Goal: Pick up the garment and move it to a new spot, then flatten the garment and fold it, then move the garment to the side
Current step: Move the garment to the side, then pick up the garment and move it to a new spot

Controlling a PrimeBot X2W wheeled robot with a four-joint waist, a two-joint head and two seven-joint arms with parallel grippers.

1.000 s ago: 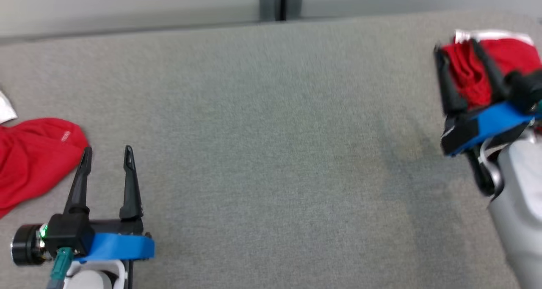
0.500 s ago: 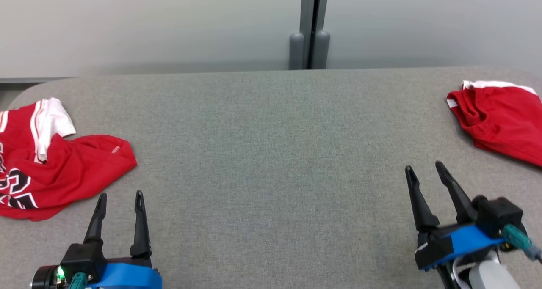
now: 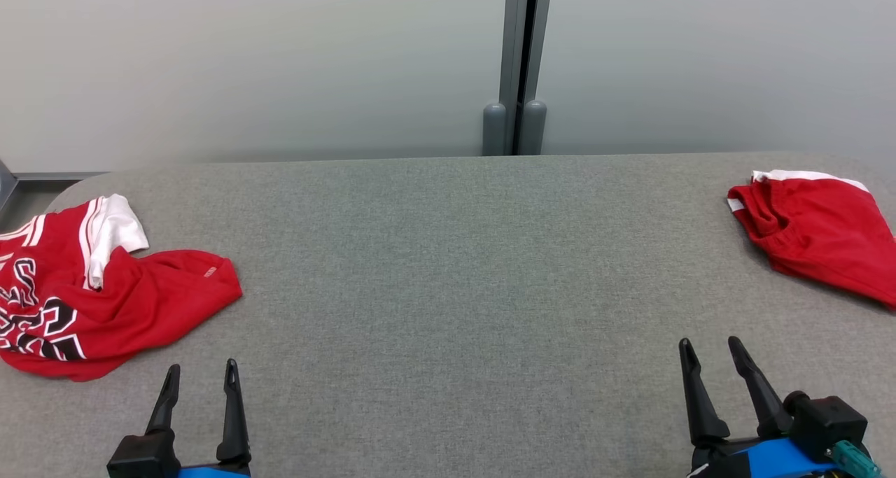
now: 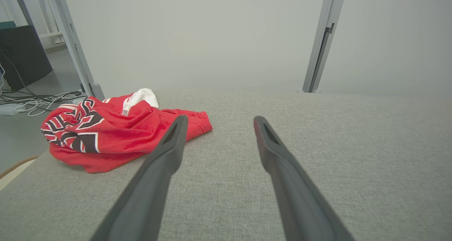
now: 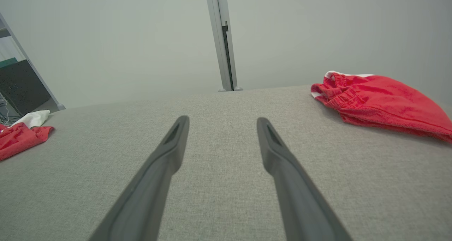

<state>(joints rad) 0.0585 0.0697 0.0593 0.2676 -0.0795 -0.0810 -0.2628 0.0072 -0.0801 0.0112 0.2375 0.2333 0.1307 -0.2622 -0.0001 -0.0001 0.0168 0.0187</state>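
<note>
Two red garments lie on a grey fabric-covered tabletop (image 3: pixel 455 289), well apart, one at each end. At the robot's left, a crumpled red jersey (image 3: pixel 140 303) with white sleeve trim and black-and-white lettering sits bunched near the tabletop's rounded left corner. At the robot's right, a folded red garment (image 3: pixel 826 233) with a gathered waistband and a white edge rests compactly near the far right side, partly cut off by the edge of the head view. The left end effector (image 3: pixel 201 367) appears at the lower left of the head view, fingers pointing away from the robot, jaws spread wide with nothing between them; it hovers near the jersey's nearest edge but apart from it. The right end effector (image 3: pixel 709 343) appears at the lower right, likewise spread wide and empty, on the near side of the folded garment and clear of it. The middle of the tabletop between both end effectors is bare cloth. Behind the tabletop stands a pale wall divided by a grey vertical post (image 3: pixel 521 65). The left wrist view also shows loose cables (image 4: pixel 24 100) on the floor beyond the jersey.
</note>
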